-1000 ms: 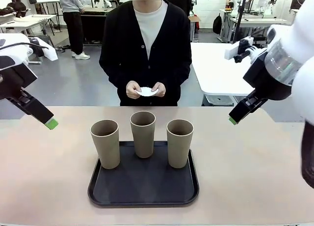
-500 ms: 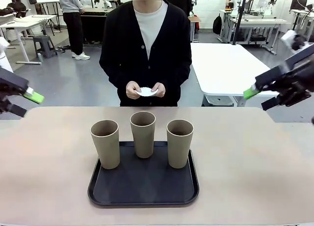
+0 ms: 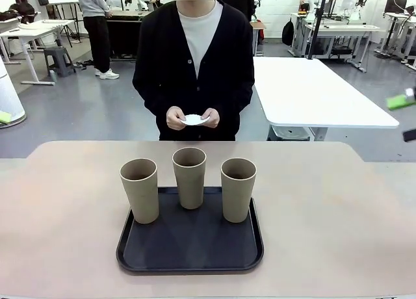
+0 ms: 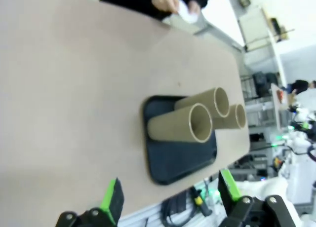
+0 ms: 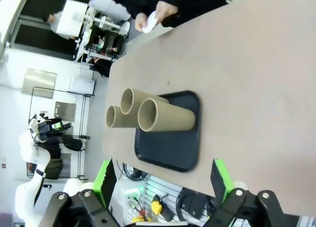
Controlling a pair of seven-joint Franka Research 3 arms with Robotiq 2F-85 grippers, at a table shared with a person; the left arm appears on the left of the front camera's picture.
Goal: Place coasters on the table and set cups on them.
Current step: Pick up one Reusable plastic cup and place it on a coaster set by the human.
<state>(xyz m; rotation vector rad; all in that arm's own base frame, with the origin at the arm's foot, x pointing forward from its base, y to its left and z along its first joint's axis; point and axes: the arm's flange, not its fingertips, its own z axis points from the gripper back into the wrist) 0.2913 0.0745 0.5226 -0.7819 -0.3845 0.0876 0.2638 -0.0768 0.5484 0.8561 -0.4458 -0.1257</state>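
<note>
Three beige cups (image 3: pixel 189 176) stand upright on a black tray (image 3: pixel 190 250) in the middle of the table (image 3: pixel 331 214). At the far side a person holds the white coasters (image 3: pixel 195 121) in both hands, above the table's edge. My left gripper (image 4: pixel 170 195) is open and empty, high over the table's left side, with the cups (image 4: pixel 180 123) and tray (image 4: pixel 170 164) well ahead of it. My right gripper (image 5: pixel 163 180) is open and empty too, high on the right, looking down at the cups (image 5: pixel 165 116). Its green pad (image 3: pixel 401 102) shows at the front view's right edge.
A white rectangular table (image 3: pixel 305 91) stands behind the far right corner. The person stands close against the far edge. Bare tabletop lies on both sides of the tray and in front of the person (image 3: pixel 195 52).
Both arms have swung up and outward from over the table's far corners to the picture's edges. The cups, the tray and the person's hands with the coasters have not moved.
</note>
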